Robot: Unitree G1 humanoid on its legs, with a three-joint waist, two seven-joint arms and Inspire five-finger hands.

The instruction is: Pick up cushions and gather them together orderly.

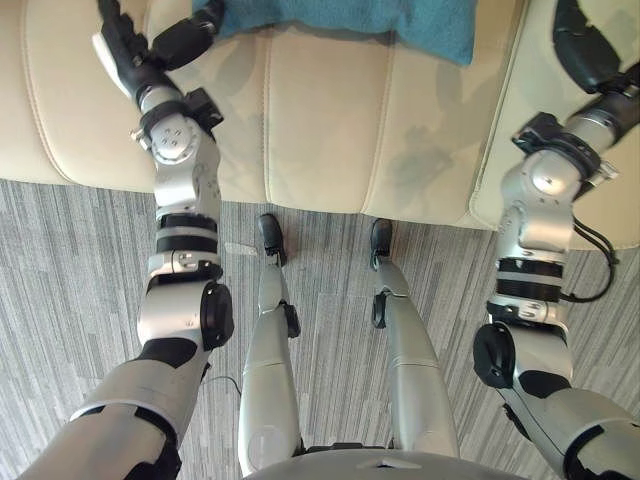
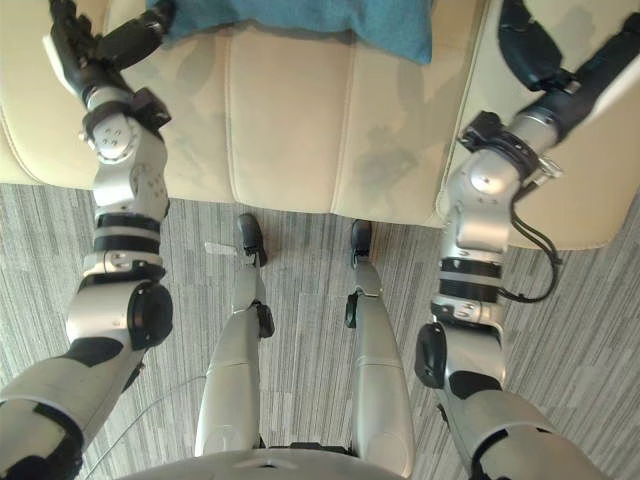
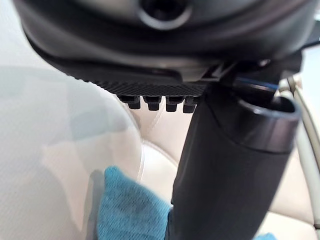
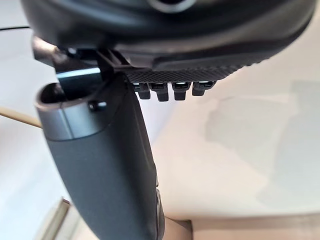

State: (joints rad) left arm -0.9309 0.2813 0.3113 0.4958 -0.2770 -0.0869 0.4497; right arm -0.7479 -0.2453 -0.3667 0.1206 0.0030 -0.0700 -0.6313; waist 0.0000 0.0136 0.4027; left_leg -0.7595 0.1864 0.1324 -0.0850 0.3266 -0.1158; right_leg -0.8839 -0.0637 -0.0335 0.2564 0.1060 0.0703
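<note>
Sofa seat of cream leather [image 1: 320, 120] spans twelve o'clock in the left eye view, with grey striped carpet [image 1: 80, 260] below it. The teal fabric cushion [image 1: 350, 20] lies on the seat at twelve o'clock. The left arm reaches up towards eleven o'clock. The left hand [image 1: 130, 60] is open, its fingers straight and its thumb stretched towards one o'clock, up against the cushion's near corner. The right arm rises towards one o'clock, and the right hand [image 1: 580, 40] hangs over the sofa at two o'clock, well apart from the cushion.

The right eye view shows the same layout: the cushion at twelve o'clock, the left hand at ten o'clock beside its corner, and the right hand at two o'clock over bare leather.

In the left wrist view the fingers show as a short row under the palm. The thumb reaches over the cushion's teal corner, though I cannot tell whether it presses on it.

In the right wrist view the hand is relaxed and holds nothing, with its thumb extended above the cream seat.
</note>
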